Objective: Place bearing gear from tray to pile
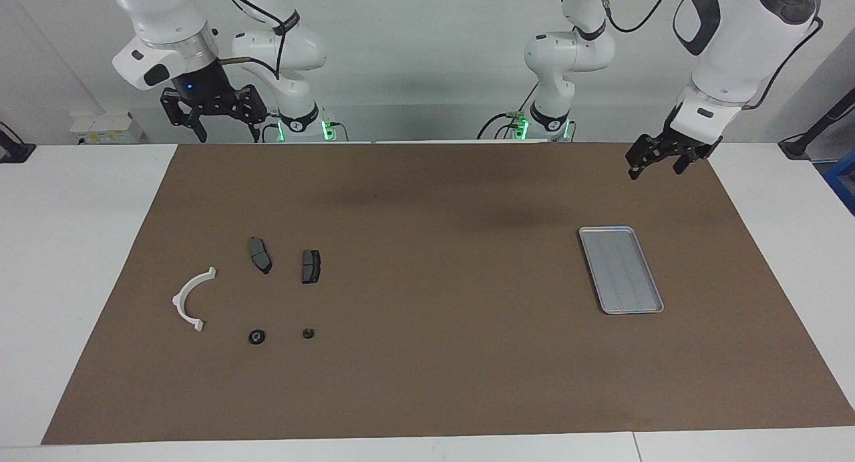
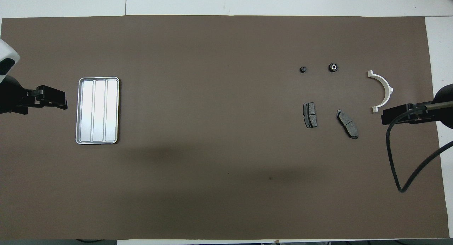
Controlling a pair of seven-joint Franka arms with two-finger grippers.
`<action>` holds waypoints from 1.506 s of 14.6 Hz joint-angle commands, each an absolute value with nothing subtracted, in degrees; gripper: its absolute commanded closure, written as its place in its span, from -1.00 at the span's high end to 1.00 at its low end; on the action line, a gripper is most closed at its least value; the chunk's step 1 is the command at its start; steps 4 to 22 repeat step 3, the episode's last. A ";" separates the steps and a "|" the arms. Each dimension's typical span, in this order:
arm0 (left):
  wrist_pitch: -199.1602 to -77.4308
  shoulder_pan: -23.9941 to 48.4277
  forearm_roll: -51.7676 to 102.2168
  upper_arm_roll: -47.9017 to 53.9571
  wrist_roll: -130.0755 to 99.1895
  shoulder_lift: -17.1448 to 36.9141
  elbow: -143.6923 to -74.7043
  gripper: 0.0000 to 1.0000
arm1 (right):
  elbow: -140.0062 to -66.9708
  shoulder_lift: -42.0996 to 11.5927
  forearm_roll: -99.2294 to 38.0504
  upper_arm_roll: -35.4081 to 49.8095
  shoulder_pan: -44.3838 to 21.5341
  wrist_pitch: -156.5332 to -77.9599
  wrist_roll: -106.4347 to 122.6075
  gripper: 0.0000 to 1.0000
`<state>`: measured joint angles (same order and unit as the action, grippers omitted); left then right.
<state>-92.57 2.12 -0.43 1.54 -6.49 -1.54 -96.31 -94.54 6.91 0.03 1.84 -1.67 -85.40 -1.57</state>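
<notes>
The tray [image 1: 621, 270] holds nothing; two small round parts [image 1: 257, 336] lie in the pile [image 1: 194, 300] at the right arm's end. The left gripper [image 1: 658, 160] and right gripper [image 1: 212, 118] hang spread and carry nothing. The task looks not yet started; both arms wait.

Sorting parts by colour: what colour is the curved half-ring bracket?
White; the bracket shows best in the overhead view.

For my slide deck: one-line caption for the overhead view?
Empty tray at left arm's end; two small round parts lie with brake pads and white bracket at right arm's end.
</notes>
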 commanded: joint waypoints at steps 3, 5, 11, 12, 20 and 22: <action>-91.85 2.72 0.09 1.05 -6.42 -1.76 -96.15 1.00 | -93.87 6.59 -1.06 2.29 -0.79 -84.38 -0.79 1.00; -91.85 2.72 0.09 1.05 -6.42 -1.76 -96.15 1.00 | -93.87 6.59 -1.06 2.29 -0.79 -84.38 -0.79 1.00; -91.85 2.72 0.09 1.05 -6.42 -1.76 -96.15 1.00 | -93.87 6.59 -1.06 2.29 -0.79 -84.38 -0.79 1.00; -91.85 2.72 0.09 1.05 -6.42 -1.76 -96.15 1.00 | -93.87 6.59 -1.06 2.29 -0.79 -84.38 -0.79 1.00; -91.85 2.72 0.09 1.05 -6.42 -1.76 -96.15 1.00 | -93.87 6.59 -1.06 2.29 -0.79 -84.38 -0.79 1.00; -91.85 2.72 0.09 1.05 -6.42 -1.76 -96.15 1.00 | -93.87 6.59 -1.06 2.29 -0.79 -84.38 -0.79 1.00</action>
